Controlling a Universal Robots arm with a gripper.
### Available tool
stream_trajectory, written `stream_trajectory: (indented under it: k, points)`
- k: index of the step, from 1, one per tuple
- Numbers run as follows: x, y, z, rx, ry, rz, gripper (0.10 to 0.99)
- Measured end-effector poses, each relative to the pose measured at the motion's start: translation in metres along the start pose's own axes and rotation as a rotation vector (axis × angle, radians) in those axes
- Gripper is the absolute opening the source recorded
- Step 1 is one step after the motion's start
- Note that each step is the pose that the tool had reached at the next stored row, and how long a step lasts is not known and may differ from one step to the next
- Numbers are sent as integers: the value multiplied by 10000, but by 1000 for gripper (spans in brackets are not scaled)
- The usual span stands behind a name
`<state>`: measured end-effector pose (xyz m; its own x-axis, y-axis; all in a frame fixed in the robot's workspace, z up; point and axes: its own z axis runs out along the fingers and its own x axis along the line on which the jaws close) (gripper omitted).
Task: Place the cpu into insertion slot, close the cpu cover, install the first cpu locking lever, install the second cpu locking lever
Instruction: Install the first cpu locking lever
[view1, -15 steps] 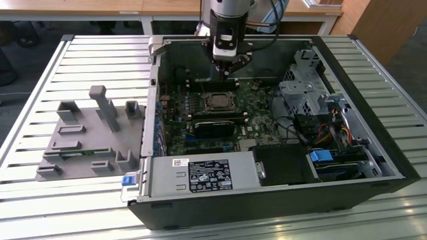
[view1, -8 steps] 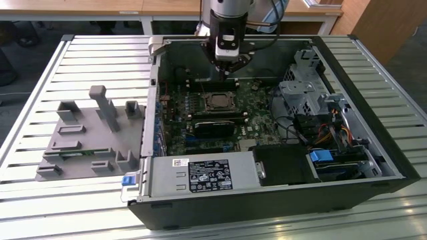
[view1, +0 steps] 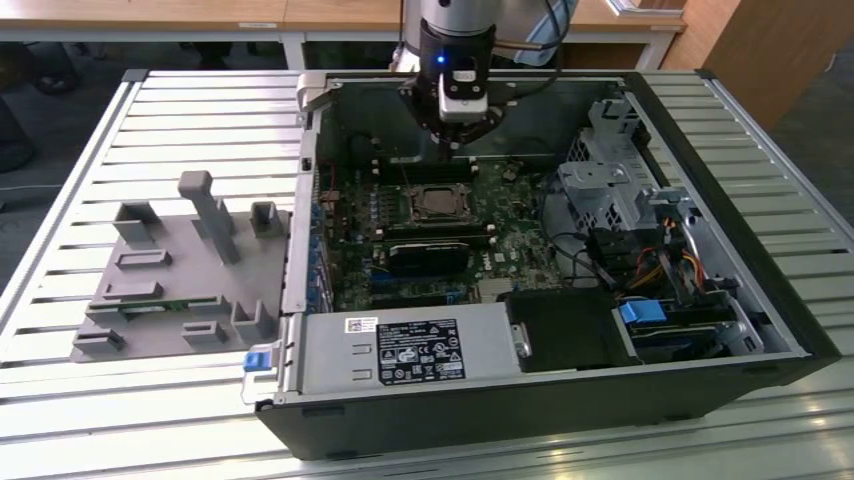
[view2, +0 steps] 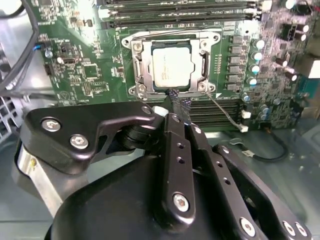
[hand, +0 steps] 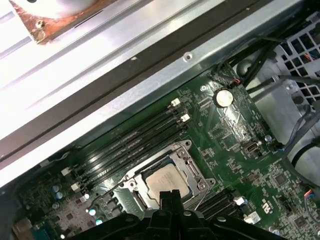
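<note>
The cpu (view2: 171, 67) lies flat in the insertion slot (view2: 148, 75) on the green board, its dull metal top showing. The silvery cpu cover (view2: 170, 37) lies down around it as a frame. A thin locking lever (view2: 226, 112) angles away from one corner of the frame over the board. My gripper (view2: 173, 97) hangs just above the socket's edge, shut with nothing between its fingers. In the first wrist view the cpu (hand: 162, 181) sits just beyond the gripper (hand: 170, 196). In the exterior view the gripper (view1: 454, 148) is over the board, behind the socket (view1: 434, 203).
The open computer case (view1: 747, 330) lies on a slatted metal table (view1: 94, 400). Long black memory slots (view2: 220, 107) flank the socket. A drive cage and cables (view1: 641, 230) fill the exterior view's right. A grey fixture (view1: 174, 270) stands on the exterior view's left.
</note>
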<state>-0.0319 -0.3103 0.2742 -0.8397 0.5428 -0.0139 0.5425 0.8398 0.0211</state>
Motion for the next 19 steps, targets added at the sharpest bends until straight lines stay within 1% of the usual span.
stream_trajectory:
  k: [8, 19]
  points:
    - [0, 0, 0, -17, 26, -1224, 106]
    - [0, 0, 1, -35, 53, -2531, 106]
